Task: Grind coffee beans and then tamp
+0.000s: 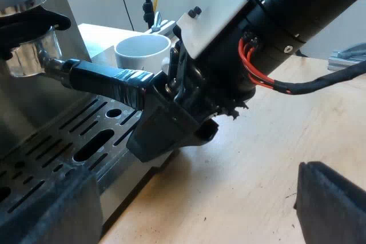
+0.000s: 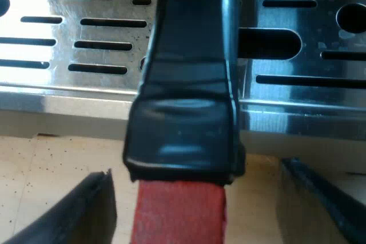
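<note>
**Left hand (image 1: 191, 178) wide and empty, right hand (image 2: 194, 172) loose about the handle (image 2: 183, 84)**

The left hand hovers over the bench (image 1: 257, 158) just off the front of the espresso machine (image 1: 34, 101). Its two fingers (image 1: 334, 204) are spread wide with nothing between them.

From this side the holder (image 1: 28, 55) shows with its metal basket tucked up under a black bracket (image 1: 34, 21) on the machine's front, above the machine's slotted drip tray (image 1: 68, 147). Its dark handle reaches out from the machine and past the tray's edge. A white mug (image 1: 143, 50) stands near the machine, just beyond the handle.

The right hand is at the outer end of the handle. Its fingers stand one on each side of the red end (image 2: 180, 215). A sliver of bench shows between each finger and the handle, so the hand is open about it, not clamped. The red end lies clear of the machine's tray, over the bench.
</note>
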Controlling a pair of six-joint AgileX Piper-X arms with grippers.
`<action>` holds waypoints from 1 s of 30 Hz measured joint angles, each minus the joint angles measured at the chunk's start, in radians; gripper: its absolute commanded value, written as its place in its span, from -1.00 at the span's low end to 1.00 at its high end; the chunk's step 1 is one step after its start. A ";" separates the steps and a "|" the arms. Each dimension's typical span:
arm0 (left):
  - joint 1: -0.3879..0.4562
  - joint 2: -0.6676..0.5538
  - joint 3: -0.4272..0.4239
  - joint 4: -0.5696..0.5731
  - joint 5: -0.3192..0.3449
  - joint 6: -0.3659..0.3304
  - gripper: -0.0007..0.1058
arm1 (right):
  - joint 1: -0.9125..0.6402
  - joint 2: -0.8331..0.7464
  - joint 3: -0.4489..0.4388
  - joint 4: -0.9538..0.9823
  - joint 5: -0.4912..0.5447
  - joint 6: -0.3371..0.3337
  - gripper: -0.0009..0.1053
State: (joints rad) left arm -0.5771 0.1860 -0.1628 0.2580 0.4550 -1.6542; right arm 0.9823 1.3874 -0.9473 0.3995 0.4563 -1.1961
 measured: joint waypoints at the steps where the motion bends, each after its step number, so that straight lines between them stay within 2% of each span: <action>1: 0.000 0.000 0.000 0.000 0.000 0.000 0.35 | 0.000 0.000 0.000 0.000 0.000 0.000 -0.14; 7: 0.000 0.000 0.000 0.000 0.000 0.000 0.35 | 0.000 0.000 0.000 0.002 0.002 0.000 -0.77; 10: 0.000 0.000 0.000 0.000 0.000 0.000 0.35 | 0.000 0.000 0.000 0.017 0.011 0.002 -0.98; 22: 0.000 0.000 0.000 0.000 0.000 0.000 0.35 | 0.000 0.000 0.000 0.021 0.013 0.003 -0.98; 30: 0.000 0.000 0.000 0.000 0.000 0.000 0.35 | 0.018 -0.008 0.000 0.048 0.038 0.040 -0.98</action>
State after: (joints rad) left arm -0.5771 0.1860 -0.1628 0.2580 0.4550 -1.6542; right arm 1.0001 1.3792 -0.9473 0.4471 0.4940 -1.1560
